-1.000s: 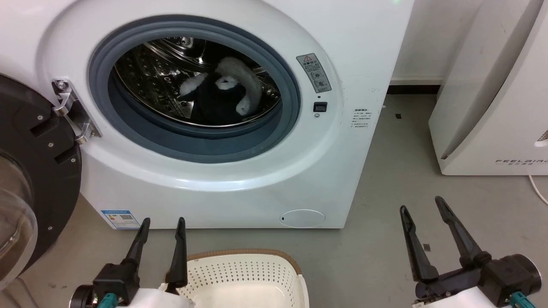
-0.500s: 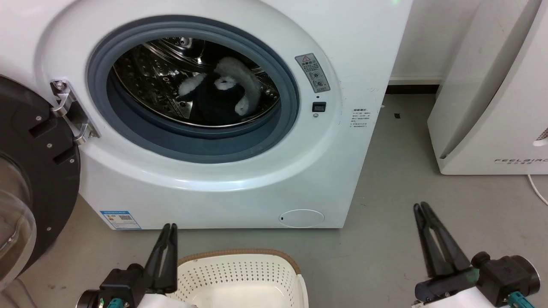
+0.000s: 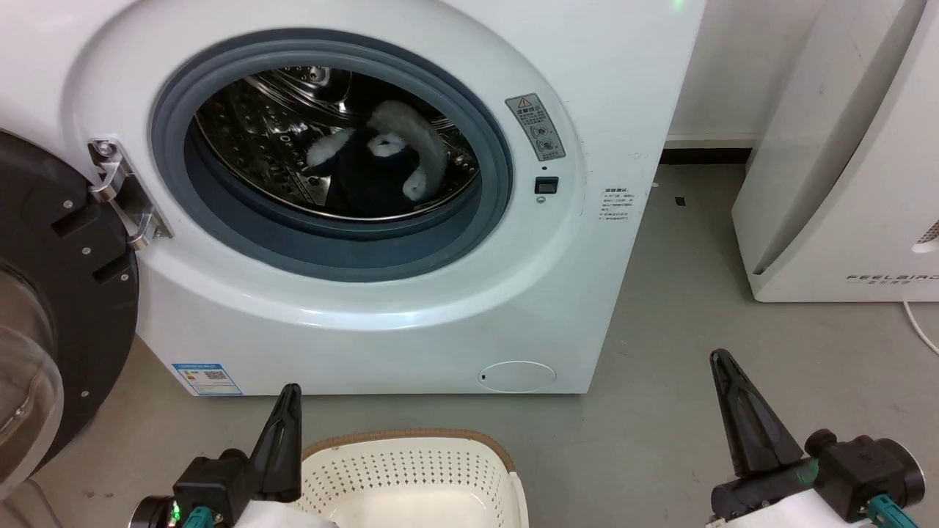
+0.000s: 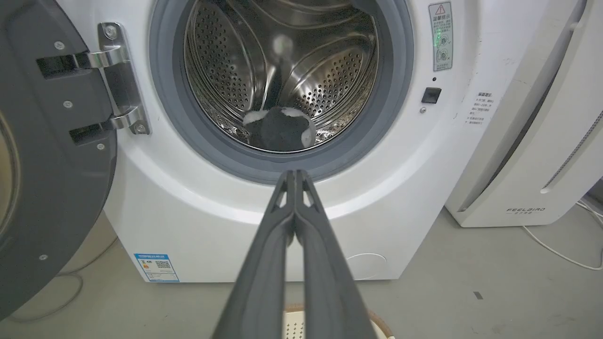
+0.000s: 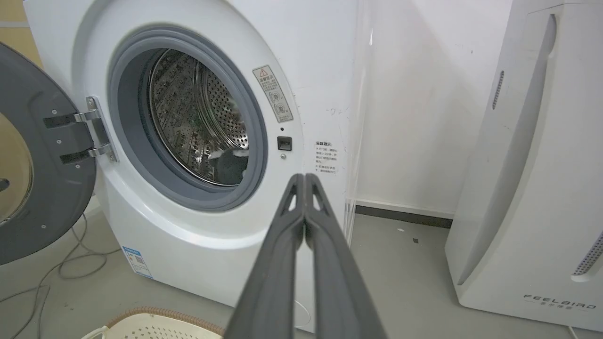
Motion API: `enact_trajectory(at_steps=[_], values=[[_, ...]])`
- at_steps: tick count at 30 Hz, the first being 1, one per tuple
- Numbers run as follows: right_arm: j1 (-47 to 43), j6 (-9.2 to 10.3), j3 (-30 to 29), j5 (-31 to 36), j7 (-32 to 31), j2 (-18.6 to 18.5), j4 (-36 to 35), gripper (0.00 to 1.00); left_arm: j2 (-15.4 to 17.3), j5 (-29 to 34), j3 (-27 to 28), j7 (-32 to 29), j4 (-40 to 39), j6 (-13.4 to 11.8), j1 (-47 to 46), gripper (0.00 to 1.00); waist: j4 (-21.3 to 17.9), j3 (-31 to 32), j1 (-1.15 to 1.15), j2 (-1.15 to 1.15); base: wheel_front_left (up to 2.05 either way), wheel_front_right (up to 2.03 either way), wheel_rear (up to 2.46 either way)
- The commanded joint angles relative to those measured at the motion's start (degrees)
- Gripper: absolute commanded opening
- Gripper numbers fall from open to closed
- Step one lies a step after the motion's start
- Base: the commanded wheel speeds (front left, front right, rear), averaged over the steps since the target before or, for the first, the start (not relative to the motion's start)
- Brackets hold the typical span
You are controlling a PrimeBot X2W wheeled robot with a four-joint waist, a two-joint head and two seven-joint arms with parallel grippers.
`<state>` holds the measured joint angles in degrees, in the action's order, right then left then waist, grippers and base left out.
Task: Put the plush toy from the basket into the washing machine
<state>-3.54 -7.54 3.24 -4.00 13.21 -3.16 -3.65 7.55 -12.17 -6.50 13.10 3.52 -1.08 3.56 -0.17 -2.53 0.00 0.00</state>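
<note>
The fluffy black-and-white panda plush toy (image 3: 381,165) is lying inside the large white front-loading washing machine's (image 3: 440,293) steel drum, and the left gripper (image 3: 290,396) and right gripper (image 3: 720,363), spread a second ago, are now resting pinched together and empty, suggesting the job is wrapping up.

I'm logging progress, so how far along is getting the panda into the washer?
Done: the plush toy lies inside the washing machine, on its steel drum, and the visible part of the basket holds nothing. In hand: nothing; the left gripper and right gripper are both shut and empty. Left: nothing of the task; the door stands open.
</note>
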Motion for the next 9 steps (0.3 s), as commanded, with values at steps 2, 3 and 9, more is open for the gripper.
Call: enact_trajectory(at_steps=[2, 3, 9], values=[[0.4, 0.01, -0.2, 0.5, -0.4, 0.0, 0.3, 0.0, -0.3, 0.7, 0.4, -0.4, -0.3, 0.1, -0.4, 0.0, 0.0, 0.1, 0.0, 0.0, 0.0, 0.0, 0.0], [0.5, 0.01, -0.2, 0.5, -0.5, 0.0, 0.3, 0.0, -0.4, 0.8, 0.4, -0.6, -0.4, 0.1, -0.5, 0.0, 0.0, 0.1, 0.0, 0.0, 0.0, 0.0, 0.0], [0.6, 0.01, -0.4, 0.7, -1.2, 0.1, 0.5, 0.0, -0.6, 1.5, 0.8, -1.3, -0.5, 0.2, -0.6, 0.0, 0.0, 0.2, 0.0, 0.0, 0.0, 0.0, 0.0]])
